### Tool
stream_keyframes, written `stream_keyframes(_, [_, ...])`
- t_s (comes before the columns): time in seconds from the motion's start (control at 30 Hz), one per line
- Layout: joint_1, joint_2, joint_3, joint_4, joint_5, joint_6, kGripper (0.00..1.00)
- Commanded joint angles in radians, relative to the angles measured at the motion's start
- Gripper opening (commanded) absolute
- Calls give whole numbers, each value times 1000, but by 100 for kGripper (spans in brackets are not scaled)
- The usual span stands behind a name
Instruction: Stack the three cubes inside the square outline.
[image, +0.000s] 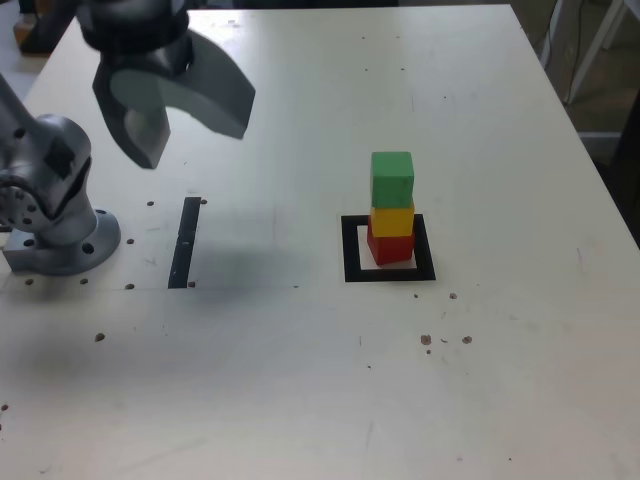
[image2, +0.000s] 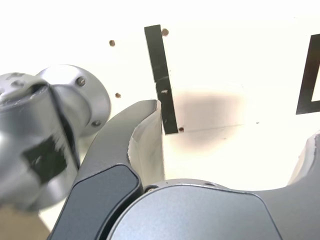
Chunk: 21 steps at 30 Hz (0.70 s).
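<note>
Red cube (image: 390, 250) inside square outline (image: 353, 275) on worktop (image: 280, 370); yellow cube (image: 392, 221) on red, green cube (image: 392, 180) on top. Tool (image: 190, 122) with fingers spread apart, above worktop, well apart from stack, toward exterior view's left.

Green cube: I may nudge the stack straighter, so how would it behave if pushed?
The green cube would probably slide or topple off, since it merely sits atop the yellow cube. Its flat faces suggest it won't roll.
</note>
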<state>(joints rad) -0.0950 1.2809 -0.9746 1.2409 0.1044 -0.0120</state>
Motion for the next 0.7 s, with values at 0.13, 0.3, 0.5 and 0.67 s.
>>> stream_keyframes(0.13, [1, 15, 242, -87, -1, 8, 99])
stream_keyframes(0.3, [0, 25, 276, -102, -2, 2, 99])
stream_keyframes(0.5, [0, 19, 305, -118, -10, -7, 99])
stream_keyframes(0.67, [0, 0, 312, -153, -23, -12, 99])
